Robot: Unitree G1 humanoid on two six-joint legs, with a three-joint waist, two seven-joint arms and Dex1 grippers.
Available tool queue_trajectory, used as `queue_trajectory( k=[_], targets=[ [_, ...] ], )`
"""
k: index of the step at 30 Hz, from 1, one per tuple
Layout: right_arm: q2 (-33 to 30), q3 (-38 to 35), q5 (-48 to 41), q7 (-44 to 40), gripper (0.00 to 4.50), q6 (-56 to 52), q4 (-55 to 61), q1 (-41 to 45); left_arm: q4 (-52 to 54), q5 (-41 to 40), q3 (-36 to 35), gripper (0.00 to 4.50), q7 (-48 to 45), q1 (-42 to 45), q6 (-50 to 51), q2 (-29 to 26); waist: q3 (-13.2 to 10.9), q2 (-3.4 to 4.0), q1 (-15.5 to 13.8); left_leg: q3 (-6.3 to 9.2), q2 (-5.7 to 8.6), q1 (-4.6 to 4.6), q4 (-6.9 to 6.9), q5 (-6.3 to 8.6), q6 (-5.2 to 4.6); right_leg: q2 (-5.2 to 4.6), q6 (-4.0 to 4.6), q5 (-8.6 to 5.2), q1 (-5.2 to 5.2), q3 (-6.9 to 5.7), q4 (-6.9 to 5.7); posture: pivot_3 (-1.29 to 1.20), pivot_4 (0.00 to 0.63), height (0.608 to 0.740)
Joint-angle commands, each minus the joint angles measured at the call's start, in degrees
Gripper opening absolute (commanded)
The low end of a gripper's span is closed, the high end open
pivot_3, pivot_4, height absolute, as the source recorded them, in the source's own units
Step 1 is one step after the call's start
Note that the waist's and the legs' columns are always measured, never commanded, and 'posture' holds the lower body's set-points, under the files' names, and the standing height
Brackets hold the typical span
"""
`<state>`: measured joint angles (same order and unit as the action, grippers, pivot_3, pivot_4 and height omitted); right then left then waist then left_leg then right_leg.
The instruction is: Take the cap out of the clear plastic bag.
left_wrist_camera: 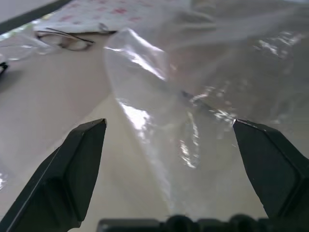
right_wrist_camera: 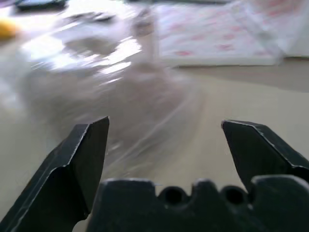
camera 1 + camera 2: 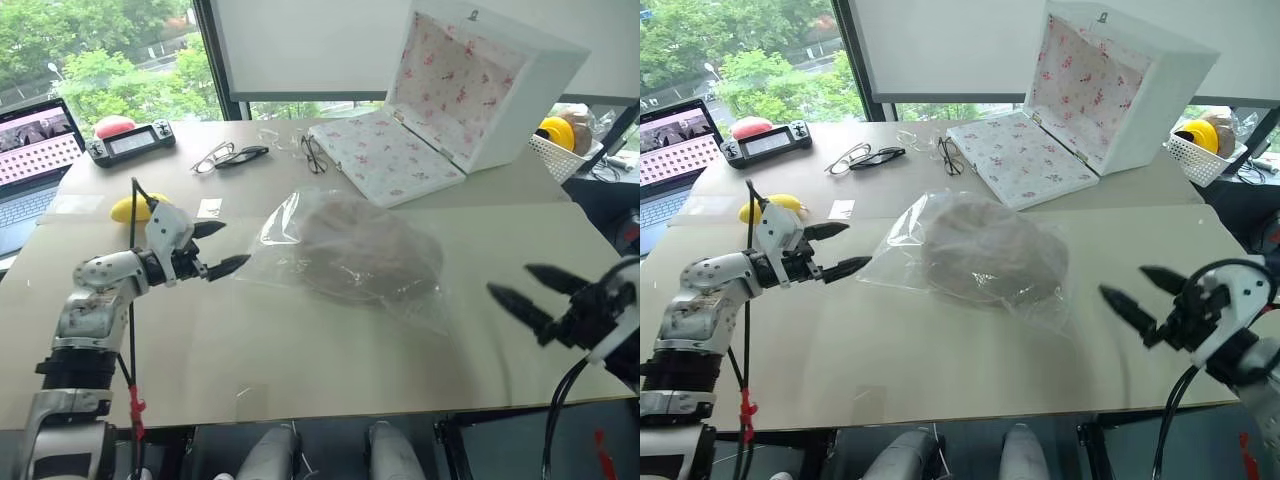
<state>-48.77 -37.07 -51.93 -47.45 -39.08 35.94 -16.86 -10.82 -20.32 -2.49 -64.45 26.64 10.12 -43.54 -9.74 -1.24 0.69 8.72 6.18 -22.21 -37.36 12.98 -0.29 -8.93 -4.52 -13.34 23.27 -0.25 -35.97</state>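
We saw our left arm [image 3: 100, 290] at lower left, silver-grey metal with black joints, a thin black cable and red tie; both grippers' fingers [image 3: 228, 266] were black, pointed wedges.

One cap [image 3: 370, 250] is seen, inside one clear plastic bag [image 3: 300, 215]. One white box [image 3: 470, 95] with flowers inside is seen behind them, and its lid is open. Three pairs of glasses are counted on the table [image 3: 300, 360]: one with a light frame [image 3: 210, 157], one dark pair [image 3: 243, 155] just beside it, and one more [image 3: 313, 153] near the box. One small yellow thing [image 3: 135, 207] is seen, and one black game controller [image 3: 130, 141]. One laptop [image 3: 30, 160] is seen at the edge. One white basket [image 3: 555, 155] is seen at the far side. Two grippers are counted: the left gripper [image 3: 218, 247] and the right gripper [image 3: 525, 290].
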Motion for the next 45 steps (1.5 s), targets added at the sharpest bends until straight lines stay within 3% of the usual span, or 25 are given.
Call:
queue_trajectory(
  k=[1, 6, 12, 22, 27, 32, 38, 41, 44, 45],
  targets=[
    [-4.22, -2.23, -3.13, -3.55, 4.47, -1.52, 1.96, 1.03, 2.02, 3.57, 4.28, 4.49, -6.7, 2.15, -6.01, -2.06, -0.01, -0.01, -0.12, -0.02, -0.02, 0.01, -0.01, 0.0, 0.0, 0.01, 0.0, 0.03, -0.03, 0.0, 0.03, 0.0, 0.15, 0.74],
    [-7.78, 0.04, -1.61, -2.72, 4.47, -1.7, 5.36, 2.31, -3.39, 12.49, 10.72, 4.49, -8.09, 4.35, -17.83, -0.99, -0.01, -0.02, -0.61, -0.32, -0.15, 0.02, -0.05, 0.0, 0.0, 0.06, 0.02, 0.06, -0.05, 0.1, 0.1, 0.0, 0.15, 0.74],
    [-7.48, 0.22, -2.39, -0.68, 4.47, -3.01, 8.02, 2.43, -12.28, 17.62, 13.91, 4.49, -6.51, 8.63, -28.3, 3.4, -0.1, -0.17, -1.42, -0.33, -0.14, -0.06, -0.06, 0.0, 0.0, 0.11, 0.05, 0.09, 0.03, 0.14, 0.18, 0.0, 0.15, 0.74],
    [-3.15, -0.77, -1.12, 2.49, 4.47, -2.42, 10.85, -3.12, -25.22, 21.48, 18.93, 4.49, -5.48, 16.4, -43.08, 15.88, -0.17, -0.31, -1.78, -0.52, -0.09, -0.15, -0.38, 0.11, -0.18, 0.1, 0.01, 0.23, 0.01, 0.29, 0.22, 0.0, 0.15, 0.74],
    [-2.04, -1.79, -1.7, 3.68, 4.47, -2.06, 12.2, -4.44, -31.43, 36.85, 22.16, 4.49, 14.09, 18.76, -53.48, 19.11, -0.19, -0.34, -1.83, -0.77, -0.11, -0.04, -0.44, 0.11, -0.19, 0.11, -0.19, 0.3, -0.03, 0.52, 0.19, 0.0, 0.15, 0.74],
    [-1.45, -2.22, -2.25, 4.71, 4.47, -1.85, 12.83, -4.9, -33.38, 52.91, 24.65, 4.49, 41.67, 18.79, -52.38, 21.22, -0.2, -0.36, -2.28, -1.1, -0.12, 0.09, -0.47, 0.05, -0.29, 0.12, -0.59, 0.53, -0.15, 0.89, 0.23, 0.0, 0.15, 0.74],
    [-1.05, -2.14, -2.54, 5.39, 4.47, -1.79, 13.14, -4.7, -36.43, 58.96, 28.14, 4.49, 51.58, 18.59, -51.2, 21.99, -0.2, -0.36, -2.46, -1.18, -0.12, 0.11, -0.47, 0.03, -0.32, 0.12, -0.72, 0.61, -0.14, 0.95, 0.3, 0.0, 0.15, 0.74],
    [-1.08, -2.33, -2.79, 5.66, 4.5, -1.75, 12.91, -4.34, -37.78, 59.49, 28.95, 3.73, 53.22, 19.3, -51.4, 21.97, -0.18, -0.37, -2.64, -1.22, -0.12, 0.15, -0.47, 0.03, -0.32, 0.12, -0.73, 0.61, -0.18, 0.96, 0.3, 0.0, 0.15, 0.74],
    [-1.08, -1.98, -2.57, 5.8, 4.5, -1.65, 12.76, -4.11, -38.77, 59.72, 29.7, 2.73, 54.21, 20.18, -51.43, 22.16, -0.19, -0.37, -2.67, -1.24, -0.13, 0.15, -0.47, 0.03, -0.32, 0.12, -0.74, 0.62, -0.17, 0.97, 0.29, 0.0, 0.15, 0.74],
    [-1.06, -1.82, -2.54, 5.92, 4.5, -1.64, 12.74, -4.0, -39.07, 59.73, 29.97, 2.21, 54.44, 20.39, -51.44, 22.28, -0.19, -0.37, -2.66, -1.25, -0.13, 0.15, -0.47, 0.03, -0.32, 0.12, -0.74, 0.62, -0.16, 0.97, 0.29, 0.0, 0.15, 0.74]
  ],
)
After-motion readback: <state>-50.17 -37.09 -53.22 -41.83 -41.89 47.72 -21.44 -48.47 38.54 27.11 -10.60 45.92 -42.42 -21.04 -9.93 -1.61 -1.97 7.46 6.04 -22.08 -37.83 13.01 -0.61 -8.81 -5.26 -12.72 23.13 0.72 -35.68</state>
